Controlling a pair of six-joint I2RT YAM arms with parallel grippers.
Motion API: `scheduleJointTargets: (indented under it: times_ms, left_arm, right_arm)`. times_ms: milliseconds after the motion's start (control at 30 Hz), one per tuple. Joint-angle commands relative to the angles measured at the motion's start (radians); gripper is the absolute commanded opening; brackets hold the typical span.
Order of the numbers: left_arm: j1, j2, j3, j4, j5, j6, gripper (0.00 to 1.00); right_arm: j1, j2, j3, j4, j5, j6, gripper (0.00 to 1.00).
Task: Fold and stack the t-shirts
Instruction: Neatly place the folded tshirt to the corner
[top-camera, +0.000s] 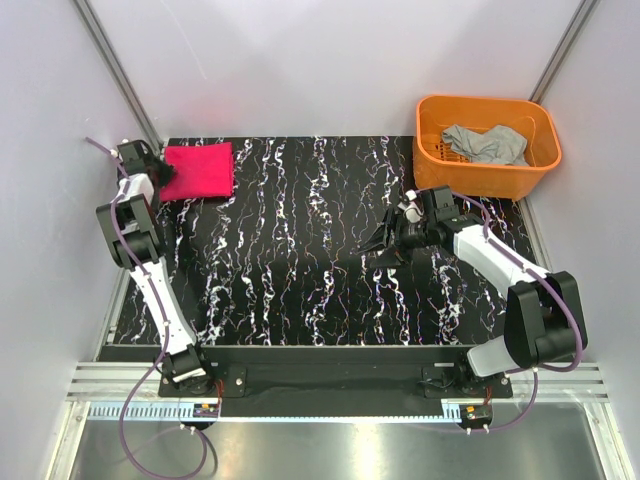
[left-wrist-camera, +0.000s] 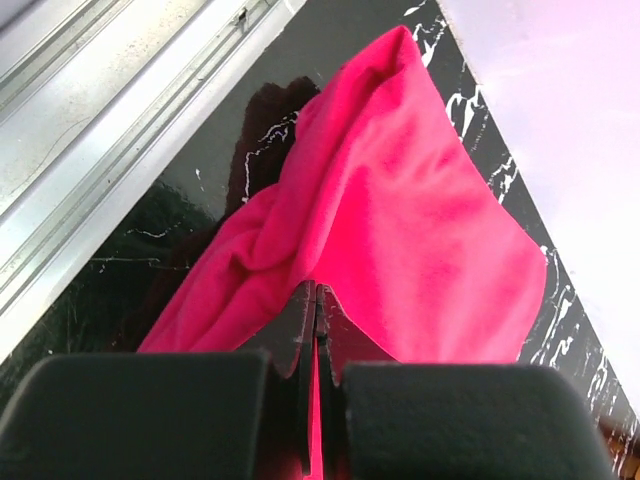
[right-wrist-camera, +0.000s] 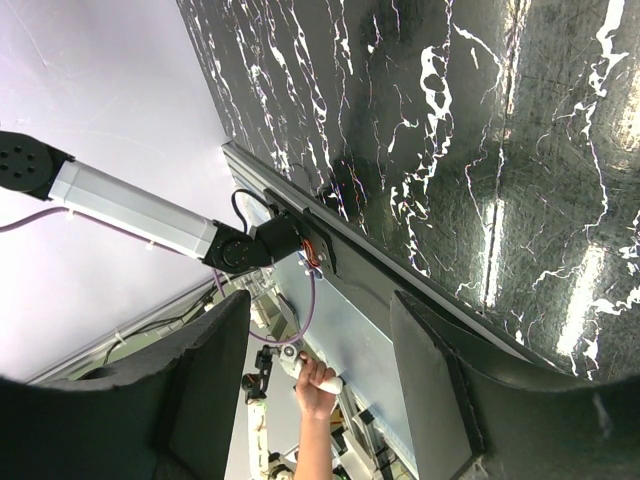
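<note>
Left hand (left-wrist-camera: 316, 305) pinching an edge of the magenta t-shirt (top-camera: 200, 168), which lies folded at the tabletop's (top-camera: 300, 280) far left corner; probably squaring the fold, or about to let go. Right hand (top-camera: 383, 240) spread, empty, above the tabletop near the orange basket (top-camera: 487, 182) at the far right corner. Grey t-shirt (top-camera: 487, 143) crumpled inside it, likely next.

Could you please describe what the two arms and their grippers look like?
The left arm and right arm both have white link tubes between chunky black joints, with purple cables looped alongside. The left gripper and right gripper have matte black, blocky fingers. No markings are legible.
</note>
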Motion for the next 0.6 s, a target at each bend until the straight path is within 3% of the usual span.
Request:
scheduleJointTargets:
  times_ms: [0, 567]
  left_arm:
    - [0.017, 0.017, 0.063, 0.025, -0.025, -0.005, 0.0]
    - [0.063, 0.098, 0.187, -0.037, -0.073, 0.074, 0.0]
  right_arm:
    - [-0.003, 0.008, 0.047, 0.021, -0.013, -0.003, 0.65]
    - [-0.004, 0.016, 0.039, 0.021, -0.003, 0.027, 0.65]
